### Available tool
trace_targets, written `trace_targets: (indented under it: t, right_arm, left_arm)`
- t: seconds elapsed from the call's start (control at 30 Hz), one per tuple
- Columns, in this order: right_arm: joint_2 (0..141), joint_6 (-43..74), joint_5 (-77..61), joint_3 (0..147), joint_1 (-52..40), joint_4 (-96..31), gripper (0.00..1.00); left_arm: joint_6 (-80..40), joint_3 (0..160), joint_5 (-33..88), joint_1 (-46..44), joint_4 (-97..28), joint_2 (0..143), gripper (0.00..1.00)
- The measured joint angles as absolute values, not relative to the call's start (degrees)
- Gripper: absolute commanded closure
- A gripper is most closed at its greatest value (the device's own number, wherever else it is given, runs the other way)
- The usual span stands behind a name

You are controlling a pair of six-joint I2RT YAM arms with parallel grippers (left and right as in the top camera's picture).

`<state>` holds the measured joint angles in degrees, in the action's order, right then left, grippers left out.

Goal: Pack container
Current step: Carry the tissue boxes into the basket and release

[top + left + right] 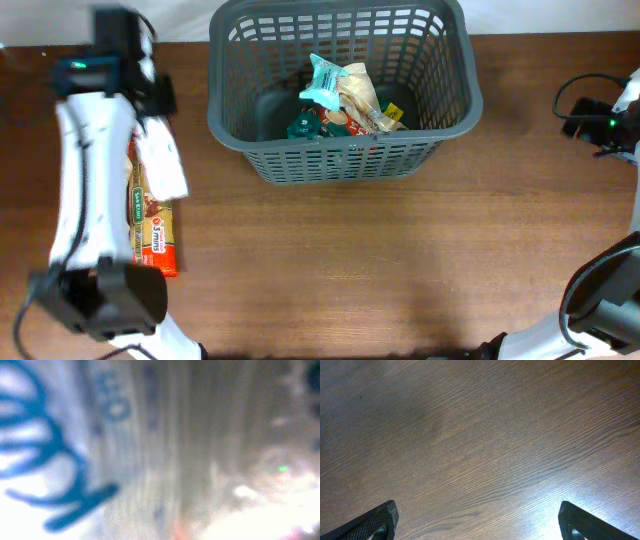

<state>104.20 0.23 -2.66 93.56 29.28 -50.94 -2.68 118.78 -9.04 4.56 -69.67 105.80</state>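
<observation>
Basket (340, 90): far centre of the table (350, 260). Dark grey plastic, rectangular with rounded corners, slotted lattice walls, solid rim. It stands upright.

Inside the basket, piled right of centre: a crinkly light-teal packet (325, 80) on top, a pale tan bag (362, 98) touching its right side, a small dark-teal piece (303, 126) below them, and a yellow corner (393, 113) at the right.

Left arm (85, 170) is over the left side of the table. Under it lies a long flat orange packet (157, 240) with a green band. There is a white smeared shape (167, 165) by the arm's end, the packet in its jaws.

Left wrist view is fully out of focus: white surface (30, 505) with blue lettering pressed close to the lens. The left jaws are nearly closed, holding a white packet.

Right arm (600, 118) is at the far right edge, well apart from the basket. Right jaws are spread wide. The dark ribbed fingertips (375, 522) sit at the frame's bottom corners, with nothing between them but bare wood-grain table.
</observation>
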Motion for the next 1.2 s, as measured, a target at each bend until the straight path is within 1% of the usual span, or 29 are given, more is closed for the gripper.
trace_targets:
  t: [0.13, 0.27, 0.33, 0.43, 0.63, 0.8, 1.07, 1.1, 1.13, 1.17, 1.2]
  right_arm:
    - [104.2, 0.3, -2.6, 93.6, 29.3, -50.9, 0.01]
    - [104.2, 0.3, -2.6, 93.6, 29.3, -50.9, 0.01]
    - [104.2, 0.3, -2.6, 93.6, 29.3, -50.9, 0.01]
    - [104.2, 0.3, -2.6, 93.6, 29.3, -50.9, 0.01]
    - [104.2, 0.2, -2.6, 93.6, 29.3, -50.9, 0.01]
    - [104.2, 0.3, -2.6, 93.6, 29.3, -50.9, 0.01]
    - [104.2, 0.2, -2.6, 93.6, 29.3, -50.9, 0.01]
    - [104.2, 0.3, -2.6, 93.6, 29.3, -50.9, 0.01]
    - [104.2, 0.2, -2.6, 93.6, 29.3, -50.9, 0.01]
    - [104.2, 0.3, -2.6, 93.6, 29.3, -50.9, 0.01]
    - [104.2, 0.2, -2.6, 93.6, 29.3, -50.9, 0.01]
  left_arm:
    - [5.3, 131.9, -9.0, 3.4, -67.7, 102.0, 0.98]
    - [16.9, 139.8, -2.7, -1.2, -62.6, 98.9, 0.98]
    - [24.3, 141.4, 3.4, -5.6, -59.9, 97.8, 0.98]
    - [32.4, 141.6, 8.8, -10.8, -58.9, 97.8, 0.98]
    - [48.6, 141.6, 14.2, -21.2, -60.4, 104.7, 0.98]
    - [55.8, 141.1, 13.1, -25.3, -60.6, 115.0, 0.98]
    - [58.8, 140.1, 2.5, -27.8, -62.6, 129.0, 0.98]
    - [58.9, 140.0, 1.0, -28.0, -62.9, 130.1, 0.89]
    - [59.0, 139.9, -0.5, -28.3, -63.1, 130.9, 0.68]
    - [59.2, 139.9, -2.1, -28.6, -63.3, 131.6, 0.46]
    - [59.5, 139.8, -3.8, -28.9, -63.3, 131.9, 0.16]
